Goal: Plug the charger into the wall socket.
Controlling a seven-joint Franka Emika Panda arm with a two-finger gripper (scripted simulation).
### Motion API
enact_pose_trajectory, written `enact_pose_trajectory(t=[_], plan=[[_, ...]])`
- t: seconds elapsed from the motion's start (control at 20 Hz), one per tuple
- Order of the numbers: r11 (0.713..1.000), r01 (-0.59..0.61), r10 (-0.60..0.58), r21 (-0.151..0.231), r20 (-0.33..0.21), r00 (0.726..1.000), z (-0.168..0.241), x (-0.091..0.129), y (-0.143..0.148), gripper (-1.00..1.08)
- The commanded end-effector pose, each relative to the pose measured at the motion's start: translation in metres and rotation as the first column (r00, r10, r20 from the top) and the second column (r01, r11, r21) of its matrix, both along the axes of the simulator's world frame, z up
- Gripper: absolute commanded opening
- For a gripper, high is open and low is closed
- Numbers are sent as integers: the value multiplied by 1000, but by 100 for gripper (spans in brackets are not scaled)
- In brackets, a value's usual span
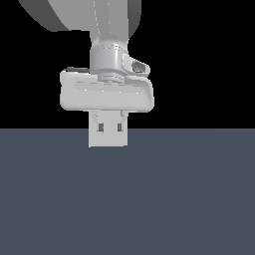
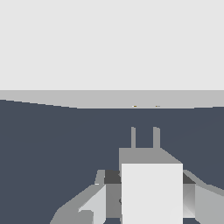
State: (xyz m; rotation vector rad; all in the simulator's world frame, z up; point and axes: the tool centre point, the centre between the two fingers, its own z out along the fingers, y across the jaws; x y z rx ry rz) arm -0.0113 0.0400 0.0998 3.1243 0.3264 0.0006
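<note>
In the exterior view my gripper (image 1: 108, 124) hangs point-down just above the floor. It is shut on the charger (image 1: 108, 137). In the wrist view the charger (image 2: 151, 188) sits between my fingers (image 2: 89, 205), its two short prongs pointing ahead. The wall socket (image 2: 109, 98) is a pale-grey upright plate filling the far side of the wrist view. Its two tiny orange-brown holes lie roughly in line with the prongs, a short gap away. The socket shows behind the gripper in the exterior view.
A flat dark blue-grey floor (image 1: 189, 199) spreads under the gripper, with a black background behind it. The arm's wrist and hand body (image 1: 107, 94) fill the upper middle of the exterior view.
</note>
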Motion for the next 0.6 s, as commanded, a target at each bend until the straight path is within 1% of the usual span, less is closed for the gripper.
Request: enact_pose_trajectory(t=[0.0,0.25,0.55], plan=[[1000,0,0,0,0,1000,0,10,2,-100],[1000,0,0,0,0,1000,0,24,5,-100],[1000,0,0,0,0,1000,0,29,6,-100]])
